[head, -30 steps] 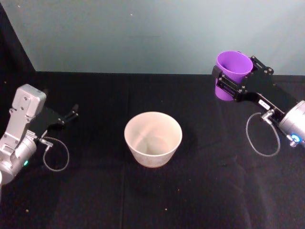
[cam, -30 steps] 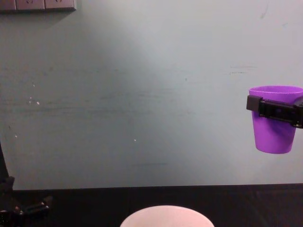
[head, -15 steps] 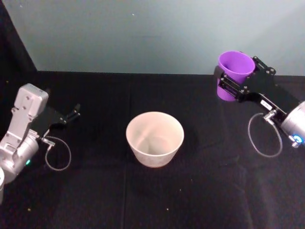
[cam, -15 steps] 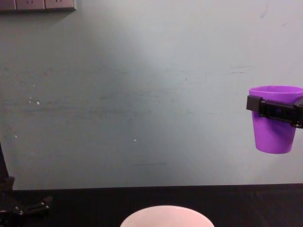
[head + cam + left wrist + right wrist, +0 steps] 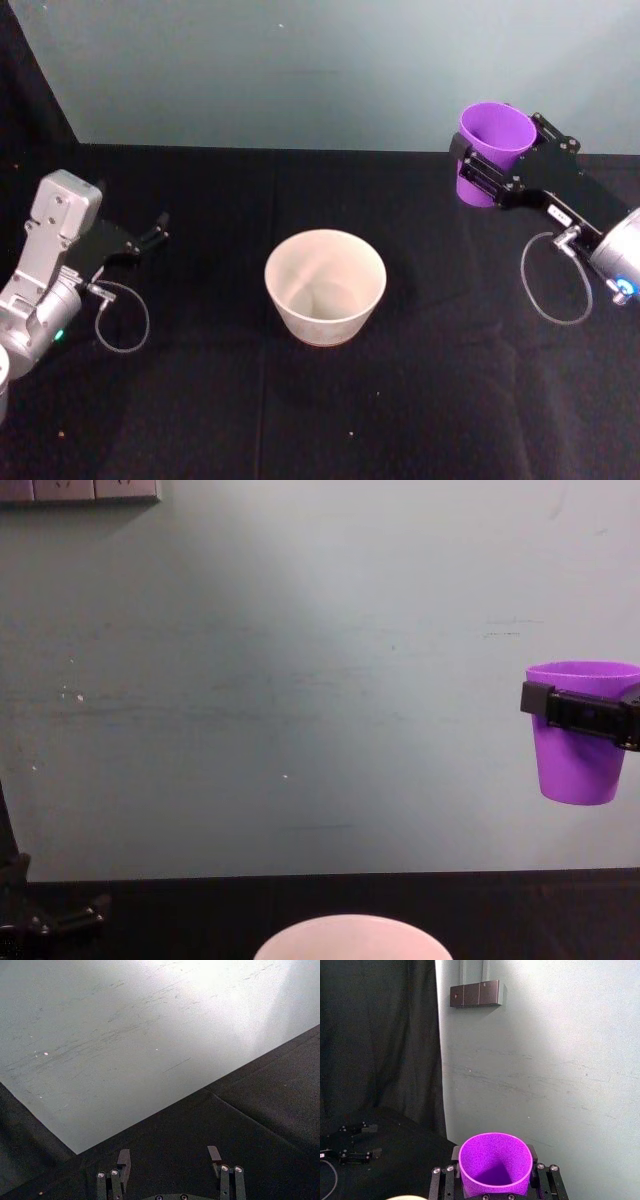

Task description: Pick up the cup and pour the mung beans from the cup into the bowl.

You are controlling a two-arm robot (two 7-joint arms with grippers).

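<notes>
Barely shifted since a second ago, the purple cup [image 5: 493,135], likely light and slippery, hangs upright at upper right, right gripper [image 5: 497,158] sensibly clamped below its rim; left gripper [image 5: 155,231] idles agape, left.

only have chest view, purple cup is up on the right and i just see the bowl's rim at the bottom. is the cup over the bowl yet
observer: No. In the head view the right gripper holds the small purple plastic cup well to the right of the round whitish bowl, not above it.
operator: beans in the bowl
observer: None visible; the head view shows its inside bare.
operator: left arm
observer: The left gripper is low at the left of the black-covered table, fingers apart, holding nothing.
</notes>
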